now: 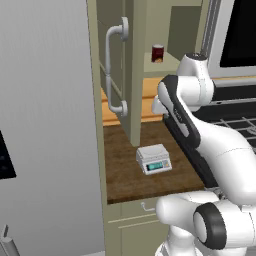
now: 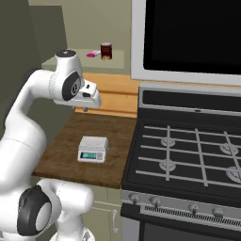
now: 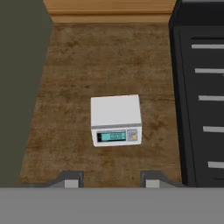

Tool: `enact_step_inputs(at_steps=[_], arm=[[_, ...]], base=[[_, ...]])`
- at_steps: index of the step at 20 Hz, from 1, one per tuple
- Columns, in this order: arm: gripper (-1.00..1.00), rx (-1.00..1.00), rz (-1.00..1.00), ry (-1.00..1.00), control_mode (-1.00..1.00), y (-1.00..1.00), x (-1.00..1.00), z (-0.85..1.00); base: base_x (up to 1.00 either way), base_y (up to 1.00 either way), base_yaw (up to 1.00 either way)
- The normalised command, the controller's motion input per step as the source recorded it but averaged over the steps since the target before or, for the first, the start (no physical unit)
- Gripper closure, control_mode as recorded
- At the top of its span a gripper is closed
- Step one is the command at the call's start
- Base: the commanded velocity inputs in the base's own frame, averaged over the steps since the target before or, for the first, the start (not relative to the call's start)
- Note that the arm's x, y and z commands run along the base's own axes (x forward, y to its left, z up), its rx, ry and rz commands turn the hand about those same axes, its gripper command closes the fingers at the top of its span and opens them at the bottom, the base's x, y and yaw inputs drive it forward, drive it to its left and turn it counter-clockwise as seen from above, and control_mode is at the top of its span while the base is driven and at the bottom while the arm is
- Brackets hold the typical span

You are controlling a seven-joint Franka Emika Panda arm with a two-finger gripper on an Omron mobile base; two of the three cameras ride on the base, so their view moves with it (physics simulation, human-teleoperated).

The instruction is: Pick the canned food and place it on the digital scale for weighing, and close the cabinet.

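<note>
The white arm is hanging above the dark brown wooden counter [image 1: 125, 170], and its two-finger gripper [image 3: 108, 180] is looking straight down with its dark tips held wide apart and nothing sitting between them. Directly beneath it the small white-grey boxy digital scale [image 3: 116, 119] is resting on the wood, its flat platform bare and its teal display glowing on the sloped front. The small dark red can of food with a pale silvery top [image 1: 158, 53] is standing upright on the shelf inside the tall olive-beige wall cabinet [image 1: 131, 60], well apart from the scale, with a small pink item [image 2: 92, 54] lying just beside it. The cabinet's panelled door is standing open, showing its curved light grey bar handle [image 1: 114, 70]. The black gas stove [image 2: 188, 150] is sitting beside the counter
</note>
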Motion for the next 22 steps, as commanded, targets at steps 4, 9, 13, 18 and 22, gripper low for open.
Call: enact_step_inputs(at_steps=[4, 9, 13, 18, 22], arm=[[-1.0, 0.0, 0.01, -0.01, -1.0, 0.0, -0.33, 0.0], [-1.0, 0.0, 0.0, -0.22, -1.0, 0.01, -0.46, 0.13], [-1.0, -0.01, 0.0, -0.24, -1.0, 0.0, -0.43, 0.63], [-1.0, -0.02, -0.03, -0.14, -1.0, 0.0, -0.19, 0.61], [-1.0, -0.02, -0.04, -0.2, -1.0, 0.0, -0.07, 0.59]], base=[[0.0, 0.0, 0.0], [0.0, 0.0, 0.0], [0.0, 0.0, 0.0], [0.0, 0.0, 0.0], [0.0, 0.0, 0.0]])
